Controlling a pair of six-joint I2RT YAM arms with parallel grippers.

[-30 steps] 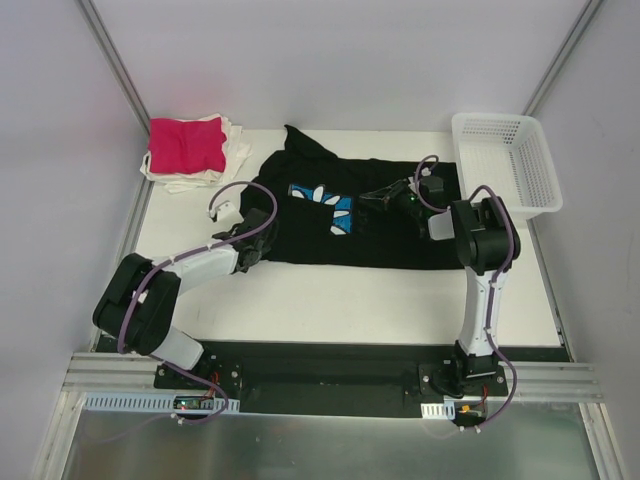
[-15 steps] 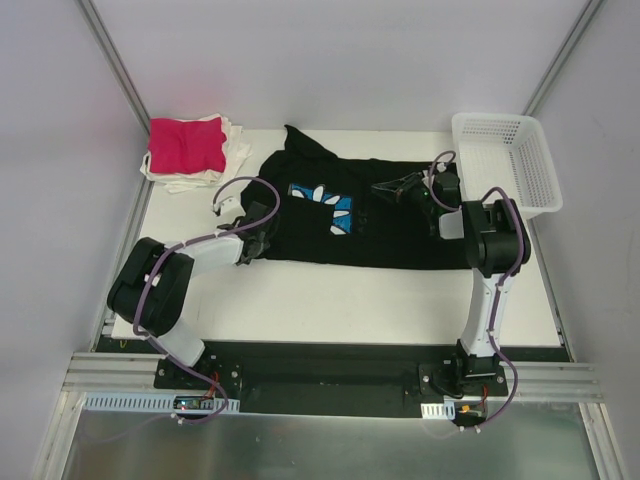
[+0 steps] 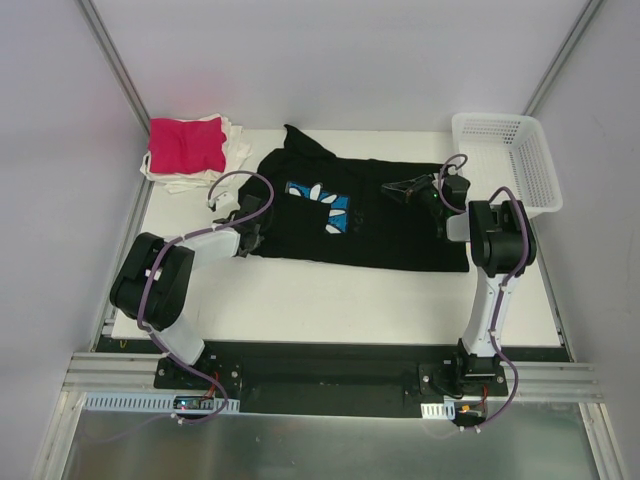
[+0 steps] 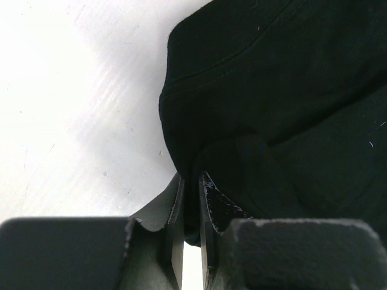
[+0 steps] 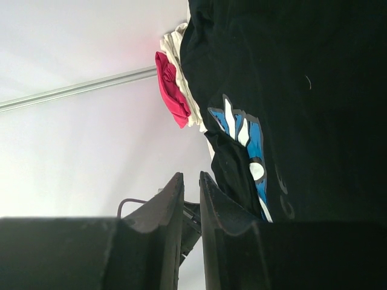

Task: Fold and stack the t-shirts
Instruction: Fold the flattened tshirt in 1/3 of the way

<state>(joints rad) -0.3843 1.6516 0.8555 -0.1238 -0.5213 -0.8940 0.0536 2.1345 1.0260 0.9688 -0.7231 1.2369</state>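
A black t-shirt (image 3: 390,230) with a blue daisy print (image 3: 320,203) lies spread across the middle of the table. My left gripper (image 3: 251,228) sits at its left edge. In the left wrist view the left gripper (image 4: 190,179) is shut on a fold of the black t-shirt (image 4: 272,90). My right gripper (image 3: 393,188) hovers over the shirt's far right part, turned on its side. In the right wrist view the right gripper (image 5: 188,176) shows only a thin slit with nothing in it, beside the black t-shirt (image 5: 314,90). A magenta t-shirt (image 3: 187,145) tops folded white t-shirts (image 3: 237,152) at the far left.
A white mesh basket (image 3: 500,122) stands at the far right corner, close behind the right arm. Bare white table (image 3: 330,295) runs along the near side of the shirt. The magenta shirt (image 5: 171,90) and the white ones (image 5: 175,41) show in the right wrist view too.
My left gripper slid away from me along the shirt's left edge and closed on the cloth. The right gripper drifted right and toward the back, still narrow.
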